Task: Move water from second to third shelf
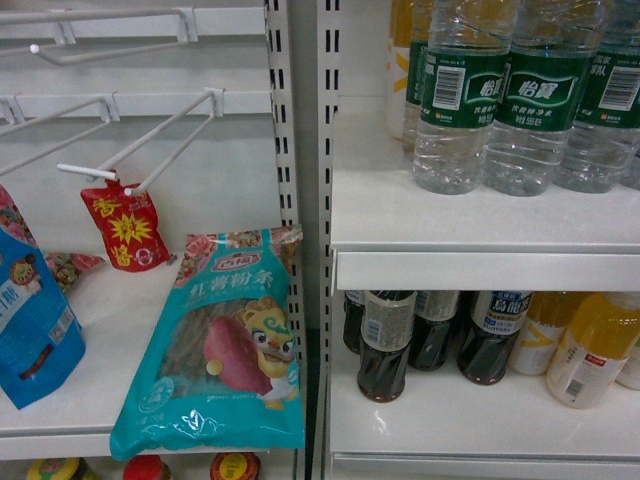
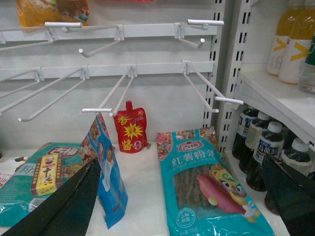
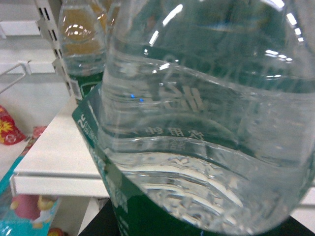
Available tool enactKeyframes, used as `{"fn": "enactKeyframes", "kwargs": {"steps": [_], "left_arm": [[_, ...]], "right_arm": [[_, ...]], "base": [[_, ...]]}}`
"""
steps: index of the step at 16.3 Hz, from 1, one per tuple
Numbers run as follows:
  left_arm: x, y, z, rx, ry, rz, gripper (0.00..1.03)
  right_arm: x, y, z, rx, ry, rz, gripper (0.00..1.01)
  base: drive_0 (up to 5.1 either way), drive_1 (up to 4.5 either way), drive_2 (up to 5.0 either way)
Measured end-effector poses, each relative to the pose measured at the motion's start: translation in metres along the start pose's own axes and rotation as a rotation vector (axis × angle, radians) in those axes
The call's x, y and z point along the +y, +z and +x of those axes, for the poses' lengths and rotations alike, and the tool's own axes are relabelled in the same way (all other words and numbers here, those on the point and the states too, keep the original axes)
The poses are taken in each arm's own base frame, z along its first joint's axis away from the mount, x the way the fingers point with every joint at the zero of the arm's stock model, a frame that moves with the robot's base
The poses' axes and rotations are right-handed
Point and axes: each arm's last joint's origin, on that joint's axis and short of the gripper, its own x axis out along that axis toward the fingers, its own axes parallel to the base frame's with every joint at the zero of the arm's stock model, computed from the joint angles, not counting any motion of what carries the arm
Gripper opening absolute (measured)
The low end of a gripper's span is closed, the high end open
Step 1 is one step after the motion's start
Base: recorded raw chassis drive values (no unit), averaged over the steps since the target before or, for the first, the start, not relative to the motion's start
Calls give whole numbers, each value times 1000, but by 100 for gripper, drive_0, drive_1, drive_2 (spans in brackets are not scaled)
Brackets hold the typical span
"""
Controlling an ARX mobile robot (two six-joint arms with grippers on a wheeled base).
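The water bottles (image 1: 530, 95) are standing in a row on the upper shelf (image 1: 480, 225) of the right-hand bay, green labels facing out, with dark drink bottles (image 1: 385, 345) and yellow juice bottles (image 1: 595, 345) on the shelf below them. No arm is showing in the head view, so from there nothing is looking disturbed.

The right wrist camera is telling more: one water bottle (image 3: 206, 128) is filling almost the whole picture, pressed right up against the lens, with another water bottle (image 3: 81, 39) standing behind it and the shelf edge (image 3: 54, 184) lying below. That closeness is suggesting the right tool is at the bottle, gripping it, and parts of its black fingers are showing at the bottom edge, on both sides of the bottle.

The left tool (image 2: 182, 196) is hanging wide and released in front of the other bay, holding nothing, over a teal snack packet (image 2: 206, 187), a blue bag (image 2: 108, 172) and a red pouch (image 2: 130, 132) under the wire hooks (image 2: 118, 91).

My reading is that the task is sitting at a late stage: a bottle is already gripped, lifted out and held tilted at the upper shelf, and setting it upright there is remaining
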Motion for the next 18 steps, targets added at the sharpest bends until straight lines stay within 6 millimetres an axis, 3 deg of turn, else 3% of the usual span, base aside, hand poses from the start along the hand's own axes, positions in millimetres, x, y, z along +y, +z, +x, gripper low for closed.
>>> {"fn": "enactKeyframes", "kwargs": {"steps": [2, 4, 5, 12, 18], "left_arm": [[0, 0, 0, 0, 0, 0, 98], [0, 0, 0, 0, 0, 0, 98], [0, 0, 0, 0, 0, 0, 98], [0, 0, 0, 0, 0, 0, 98], [0, 0, 0, 0, 0, 0, 98]], "right_arm": [[-1, 13, 22, -46, -10, -35, 40], [-5, 14, 81, 14, -39, -27, 40], [-8, 14, 95, 26, -64, -9, 40], [-12, 14, 141, 73, -114, 23, 40], [-13, 14, 155, 88, -124, 22, 40]], "base": [[0, 0, 0], [0, 0, 0], [0, 0, 0], [0, 0, 0], [0, 0, 0]]}}
